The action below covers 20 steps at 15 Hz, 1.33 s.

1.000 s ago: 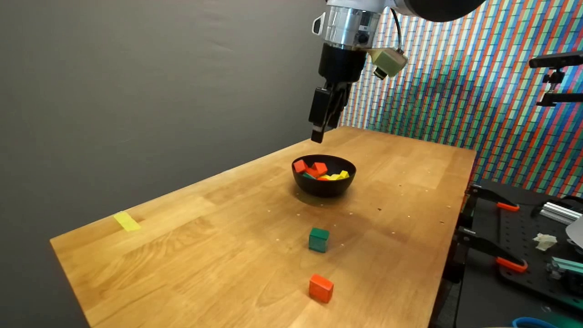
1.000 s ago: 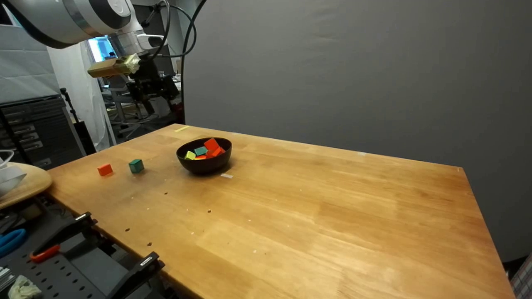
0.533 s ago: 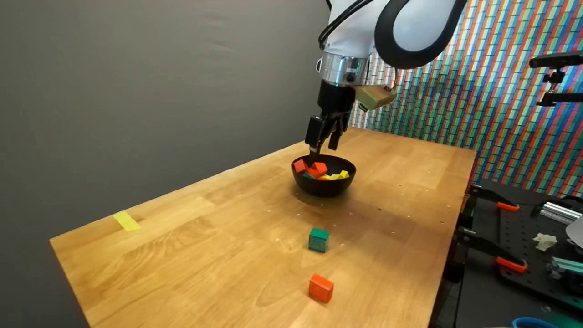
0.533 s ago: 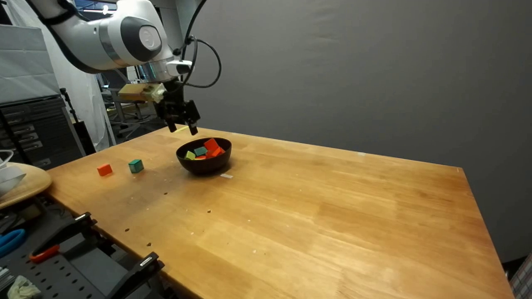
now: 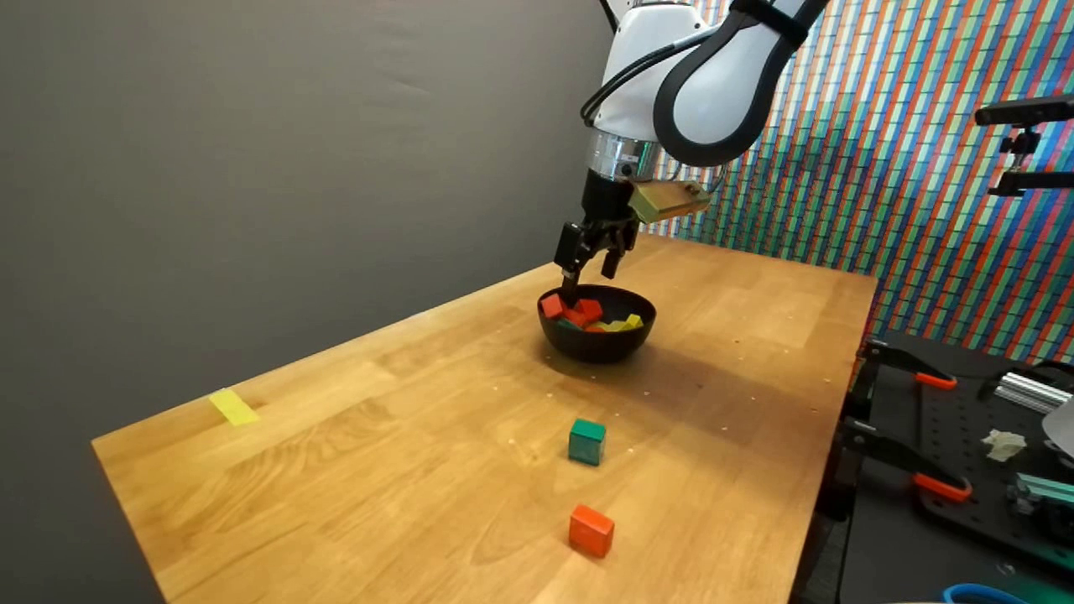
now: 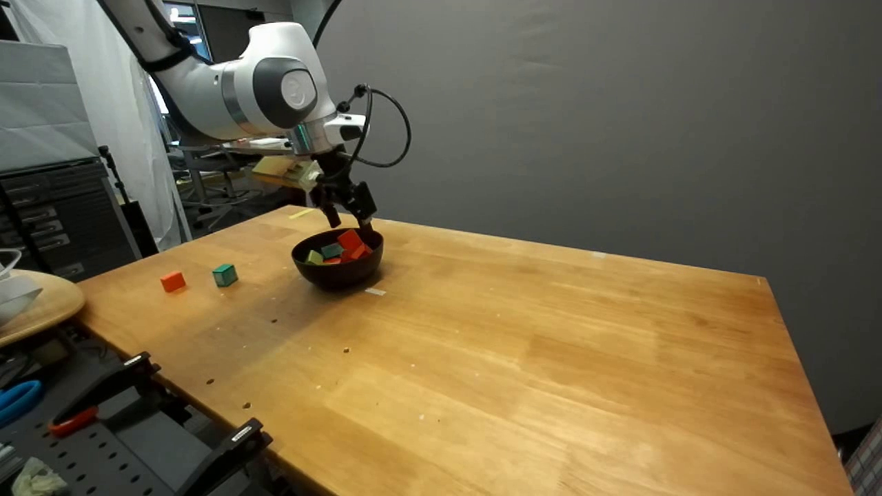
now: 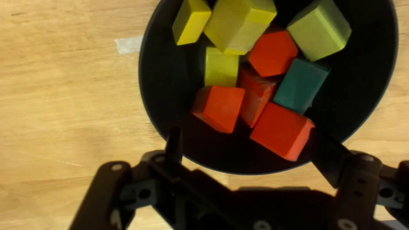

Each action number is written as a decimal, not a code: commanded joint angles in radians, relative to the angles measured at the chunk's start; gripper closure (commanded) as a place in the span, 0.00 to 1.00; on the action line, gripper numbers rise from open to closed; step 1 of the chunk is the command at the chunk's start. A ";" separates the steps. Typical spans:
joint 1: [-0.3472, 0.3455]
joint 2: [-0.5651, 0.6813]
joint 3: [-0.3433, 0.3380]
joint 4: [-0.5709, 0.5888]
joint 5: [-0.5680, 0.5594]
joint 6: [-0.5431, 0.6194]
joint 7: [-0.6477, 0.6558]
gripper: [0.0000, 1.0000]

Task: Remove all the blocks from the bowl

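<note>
The black bowl (image 5: 597, 346) stands on the table, also in an exterior view (image 6: 340, 275) and the wrist view (image 7: 164, 80). It holds several blocks: red ones such as a red block (image 7: 278, 131) at the near side, yellow ones such as a yellow block (image 7: 221, 68), and a green block (image 7: 300, 84). My gripper (image 7: 245, 135) is open and empty over the bowl's edge. One fingertip shows right beside the near red block; whether it touches is unclear. A green block (image 5: 586, 442) and an orange block (image 5: 591, 531) lie on the table outside the bowl.
A yellow tape strip (image 5: 234, 407) lies near the table's edge by the grey wall. A white tape piece (image 7: 128, 45) is beside the bowl. Black clamps with orange grips (image 5: 910, 461) sit along the table's side. A round wooden surface (image 6: 55, 306) stands beside the table.
My gripper has come down and across from above until its fingers are at the bowl's rim. It stays open. The bowl and all visible blocks have not moved.
</note>
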 commanded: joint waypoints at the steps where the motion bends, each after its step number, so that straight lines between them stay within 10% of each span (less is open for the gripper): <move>1: 0.048 0.018 -0.066 -0.003 -0.002 0.042 0.061 0.00; 7: 0.082 0.115 -0.085 0.040 0.026 0.063 0.093 0.08; 12: 0.131 0.183 -0.119 0.076 0.041 0.054 0.118 0.51; 20: 0.183 0.061 -0.153 0.022 0.024 0.047 0.125 0.70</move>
